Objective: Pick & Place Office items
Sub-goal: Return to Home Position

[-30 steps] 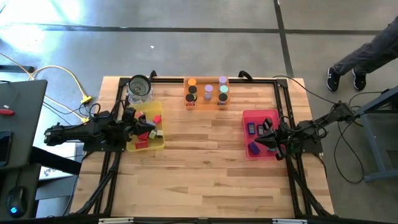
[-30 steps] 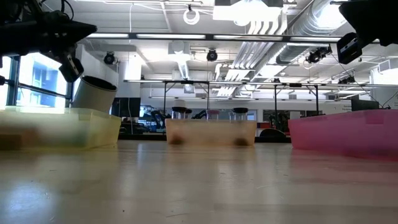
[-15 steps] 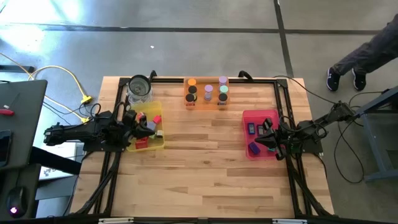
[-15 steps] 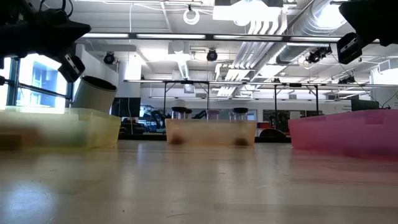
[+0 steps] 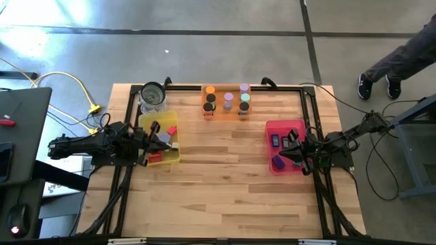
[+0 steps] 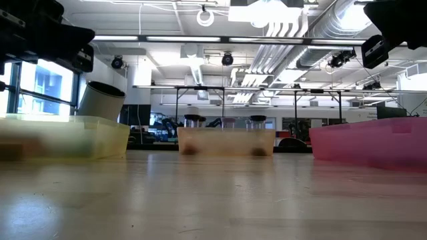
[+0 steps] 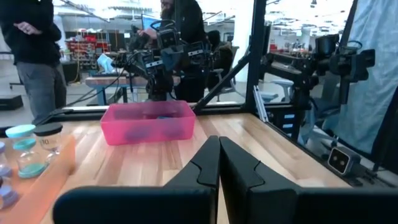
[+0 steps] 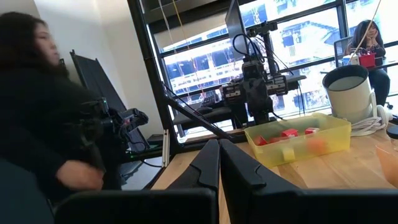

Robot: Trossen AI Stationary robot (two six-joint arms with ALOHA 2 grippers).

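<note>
The office items lie in three trays. Red and lavender blocks (image 5: 170,131) are in the yellow tray (image 5: 172,158) at the left. Short cylinders (image 5: 227,102) stand in the orange tray (image 5: 227,113) at the far edge. Dark-blue and teal blocks (image 5: 275,141) sit in the pink tray (image 5: 272,126) at the right. My left gripper (image 5: 158,138) hangs shut and level above the yellow tray, its fingers (image 7: 219,163) closed on nothing. My right gripper (image 5: 285,151) hangs shut above the pink tray, its fingers (image 8: 219,163) likewise bare.
A whitish round container (image 5: 152,96) stands behind the yellow tray at the far left corner. A black frame (image 5: 310,122) runs around the tabletop. Bare wood (image 5: 225,177) spans the middle and the near half. A person's legs (image 5: 392,64) show beyond the far right corner.
My left gripper has rolled about the line it points along, staying over the yellow tray and staying shut. The trays and the pieces in them have not moved.
</note>
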